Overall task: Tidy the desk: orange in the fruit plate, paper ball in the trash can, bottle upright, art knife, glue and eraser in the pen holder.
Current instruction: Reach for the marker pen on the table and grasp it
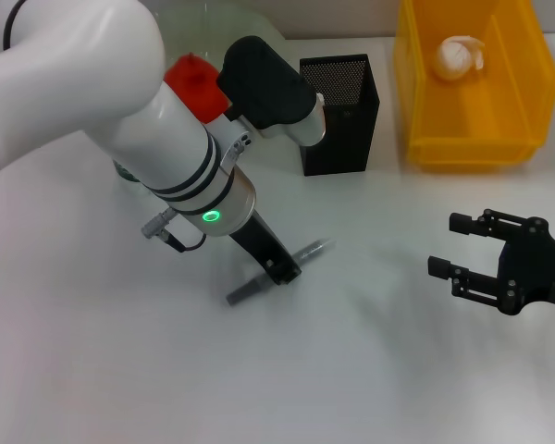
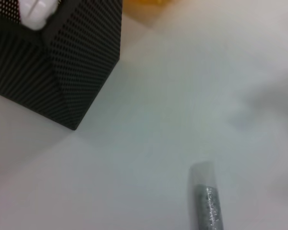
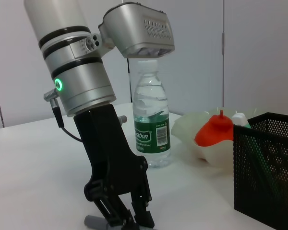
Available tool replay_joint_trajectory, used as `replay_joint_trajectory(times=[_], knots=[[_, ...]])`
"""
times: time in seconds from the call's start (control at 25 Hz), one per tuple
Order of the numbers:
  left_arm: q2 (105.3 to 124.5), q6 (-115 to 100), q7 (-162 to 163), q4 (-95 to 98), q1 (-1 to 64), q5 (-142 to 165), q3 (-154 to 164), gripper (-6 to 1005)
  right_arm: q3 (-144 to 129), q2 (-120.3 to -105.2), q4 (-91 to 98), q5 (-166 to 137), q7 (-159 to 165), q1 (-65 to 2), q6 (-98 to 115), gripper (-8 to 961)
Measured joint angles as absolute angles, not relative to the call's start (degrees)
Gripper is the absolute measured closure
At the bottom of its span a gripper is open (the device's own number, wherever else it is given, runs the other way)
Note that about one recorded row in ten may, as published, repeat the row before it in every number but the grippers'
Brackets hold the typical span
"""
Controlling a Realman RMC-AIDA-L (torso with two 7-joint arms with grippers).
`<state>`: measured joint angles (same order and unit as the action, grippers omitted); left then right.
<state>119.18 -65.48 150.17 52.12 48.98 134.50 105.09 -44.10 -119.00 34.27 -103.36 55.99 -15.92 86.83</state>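
Your left claw down on the bench, clenched on the grey knife lying flat near the pen holder, your right claw released, hovering well apart.

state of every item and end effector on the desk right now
art knife: lying flat on the table
left end effector: down at the art knife, fingers around it
bottle: upright
orange: in the fruit plate
paper ball: in the trash can
pen holder: upright
right end effector: open, idle
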Motion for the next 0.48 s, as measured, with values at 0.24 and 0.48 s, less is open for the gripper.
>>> replay_joint_trajectory(times=[0.24, 0.48], knots=[[119.18, -65.43, 150.17, 52.61, 48.90, 134.61, 105.29, 777, -44.11, -119.00, 34.27, -103.36, 55.99, -15.91, 86.83, 263], [119.17, -65.34, 150.18, 53.42, 48.65, 134.35, 103.84, 845, -44.04, -119.00, 34.27, -103.36, 55.98, -15.91, 86.83, 260]])
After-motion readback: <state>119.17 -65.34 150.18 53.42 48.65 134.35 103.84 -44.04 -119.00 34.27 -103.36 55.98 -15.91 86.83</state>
